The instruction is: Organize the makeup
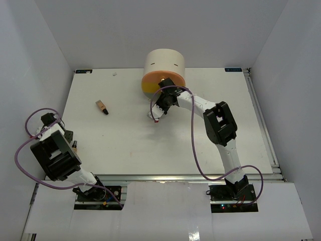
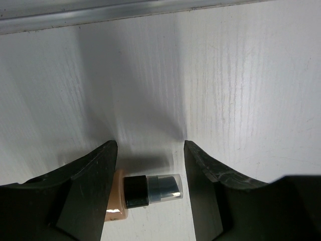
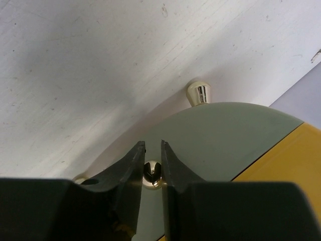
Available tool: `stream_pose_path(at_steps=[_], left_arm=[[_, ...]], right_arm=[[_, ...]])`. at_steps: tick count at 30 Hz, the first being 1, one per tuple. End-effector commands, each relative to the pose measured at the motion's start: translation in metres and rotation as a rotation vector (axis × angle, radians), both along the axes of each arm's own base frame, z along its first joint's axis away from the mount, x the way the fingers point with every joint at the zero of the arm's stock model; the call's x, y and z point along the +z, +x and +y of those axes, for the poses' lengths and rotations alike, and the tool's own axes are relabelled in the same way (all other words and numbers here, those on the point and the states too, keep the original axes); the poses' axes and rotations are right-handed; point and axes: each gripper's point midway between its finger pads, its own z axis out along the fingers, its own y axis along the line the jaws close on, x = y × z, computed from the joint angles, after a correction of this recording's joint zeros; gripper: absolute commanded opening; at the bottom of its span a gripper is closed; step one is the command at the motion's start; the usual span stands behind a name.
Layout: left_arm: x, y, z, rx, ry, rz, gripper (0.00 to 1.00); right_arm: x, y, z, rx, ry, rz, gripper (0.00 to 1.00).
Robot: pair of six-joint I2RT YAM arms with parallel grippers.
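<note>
A tan makeup bottle (image 2: 145,190) with a black collar and clear cap lies crosswise on the table between the fingers of my left gripper (image 2: 150,148). That gripper is open, and the cap end stands clear of the right finger. From above, my left gripper (image 1: 71,140) is at the table's left edge. A second tan dark-capped bottle (image 1: 102,107) lies on the table left of centre. My right gripper (image 3: 153,145) is shut on a small gold knob (image 3: 152,173) on the pale green front (image 3: 225,135) of the cream drawer unit (image 1: 165,63). Other makeup is out of view.
A gold foot sticks out from under the unit, below the held knob. A yellow-orange section (image 3: 286,175) adjoins the green front, and an orange section forms the top of the unit's front. White walls enclose the table, and a metal rail (image 2: 125,11) runs close ahead of my left gripper.
</note>
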Motion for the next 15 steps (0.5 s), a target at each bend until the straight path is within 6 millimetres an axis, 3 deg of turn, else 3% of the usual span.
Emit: stream_pose_path(at_steps=[1, 6, 12, 15], left_arm=[[-0.013, -0.004, -0.021, -0.022, -0.08, 0.004, 0.67], [-0.012, -0.002, -0.022, -0.028, -0.077, 0.001, 0.67], [-0.012, -0.001, -0.023, -0.032, -0.079, 0.001, 0.67], [-0.012, -0.001, -0.024, -0.034, -0.079, 0.001, 0.67]], right_arm=[[0.035, 0.01, -0.01, -0.018, 0.023, -0.079, 0.18], [0.036, -0.015, -0.009, 0.013, 0.024, -0.023, 0.16], [0.019, -0.067, 0.0, 0.081, -0.016, 0.043, 0.15], [0.018, -0.074, 0.004, 0.076, -0.014, 0.056, 0.19]])
